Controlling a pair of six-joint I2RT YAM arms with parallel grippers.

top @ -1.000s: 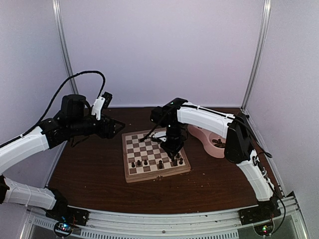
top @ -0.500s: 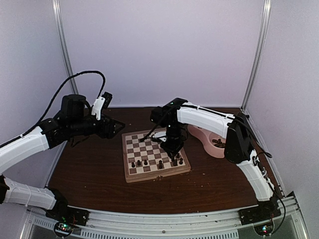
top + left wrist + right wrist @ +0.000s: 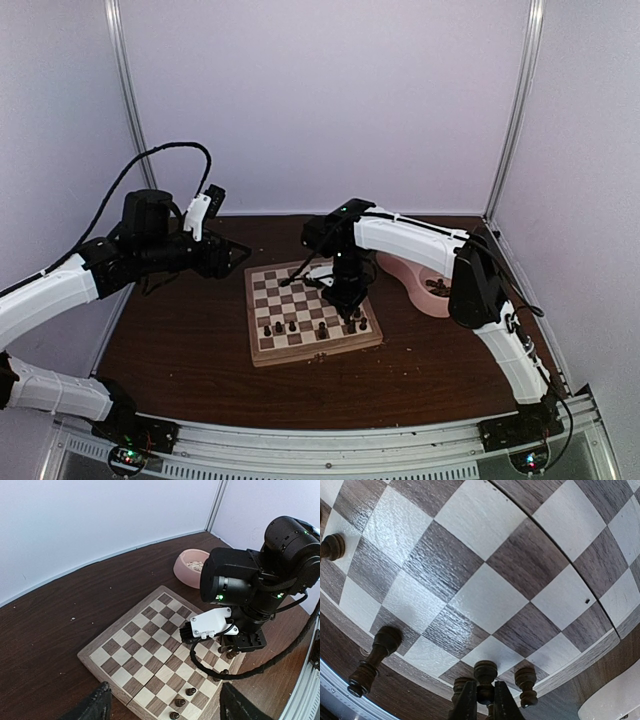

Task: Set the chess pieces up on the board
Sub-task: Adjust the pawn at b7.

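Right gripper (image 3: 485, 696): fingers drawn in tight on the stem of one dark piece (image 3: 485, 672), round head showing just above the tips. Clamped. The piece stands on a square in the second row from the board's (image 3: 485, 595) near edge.

Wrist view, around the grip: two more dark pieces (image 3: 526, 680) just beside it, at 3 and 9 o'clock. Another sits at 8 o'clock on a dark square of the edge row. One more is far off at 10 o'clock, by the picture's left edge. Squares from 11 through 2 o'clock are bare.

Top view: right gripper (image 3: 347, 300) points down over the board's (image 3: 290, 295) 4 o'clock corner. A row of dark pieces (image 3: 292, 326) runs along the near edge, from 7 to 4 o'clock. The board lies slightly skewed on the brown table (image 3: 180, 340).

Pink bowl (image 3: 420, 280) at 3 o'clock of the board, near but not touching. Small bits inside; too small to name.

Left gripper (image 3: 165, 702): fingers (image 3: 97, 705) well apart, nothing between them. From above, the left gripper (image 3: 235, 255) hangs raised at 10 o'clock of the board, off its corner. Its camera looks across the board at the right wrist, with the bowl (image 3: 187, 565) at 1 o'clock beyond.
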